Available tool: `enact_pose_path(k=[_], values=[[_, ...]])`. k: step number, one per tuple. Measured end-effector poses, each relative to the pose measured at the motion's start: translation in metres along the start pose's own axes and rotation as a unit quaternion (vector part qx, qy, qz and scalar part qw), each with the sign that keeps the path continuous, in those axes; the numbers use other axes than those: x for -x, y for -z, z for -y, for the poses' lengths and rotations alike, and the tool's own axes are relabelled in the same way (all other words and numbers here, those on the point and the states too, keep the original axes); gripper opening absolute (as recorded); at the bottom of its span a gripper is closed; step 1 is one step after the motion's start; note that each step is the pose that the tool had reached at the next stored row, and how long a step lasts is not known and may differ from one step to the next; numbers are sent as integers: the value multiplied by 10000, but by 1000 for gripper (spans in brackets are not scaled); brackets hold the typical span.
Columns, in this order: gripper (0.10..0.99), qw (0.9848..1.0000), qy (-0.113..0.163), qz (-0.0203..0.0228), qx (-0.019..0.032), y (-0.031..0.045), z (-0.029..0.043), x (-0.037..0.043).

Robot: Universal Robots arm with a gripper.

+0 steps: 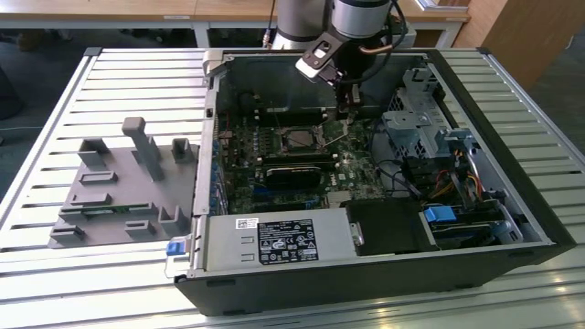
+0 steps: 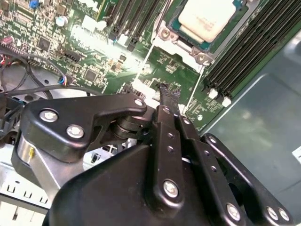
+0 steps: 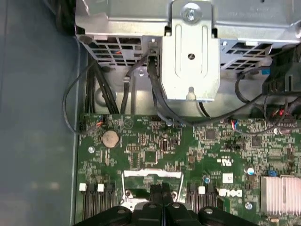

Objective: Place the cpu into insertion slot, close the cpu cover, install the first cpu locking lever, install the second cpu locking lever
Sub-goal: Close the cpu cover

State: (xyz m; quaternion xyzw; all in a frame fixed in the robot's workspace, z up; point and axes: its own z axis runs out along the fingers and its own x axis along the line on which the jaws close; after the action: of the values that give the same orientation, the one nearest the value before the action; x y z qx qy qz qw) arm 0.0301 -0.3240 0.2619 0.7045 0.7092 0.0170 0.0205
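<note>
1. The gripper (image 1: 346, 118) hangs low inside the open computer case (image 1: 535, 205), at about two o'clock of the insertion slot (image 1: 297, 140) in the exterior view; its fingers (image 2: 165, 117) are pressed together, and I cannot tell whether a thin wire is nipped between them
2. The cpu (image 2: 207, 16) lies flat in the slot, pale face up; being seated there, it leaves the arm with no chip to carry
3. The cpu cover (image 2: 184, 43) appears to lie down around the chip, framing it through its window; I judge the first two steps done
4. A thin locking lever (image 1: 335, 141) slants up from the slot's three o'clock side toward the fingertips; the closed pincer likely stands there to push or hook it, so the lever step seems in hand
5. The grey fixture (image 1: 119, 185) sits well apart, at nine o'clock of the case
</note>
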Motion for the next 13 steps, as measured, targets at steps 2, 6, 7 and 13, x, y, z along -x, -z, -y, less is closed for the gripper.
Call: enact_pose_path(k=[2,6,7,13], values=[[106,10000,0,0,-2,-6,-32,0],[106,10000,0,-1,-5,-28,-82,-4],[106,10000,1,0,-5,-36,-89,-9],[106,10000,3,0,-6,-70,-129,-34]])
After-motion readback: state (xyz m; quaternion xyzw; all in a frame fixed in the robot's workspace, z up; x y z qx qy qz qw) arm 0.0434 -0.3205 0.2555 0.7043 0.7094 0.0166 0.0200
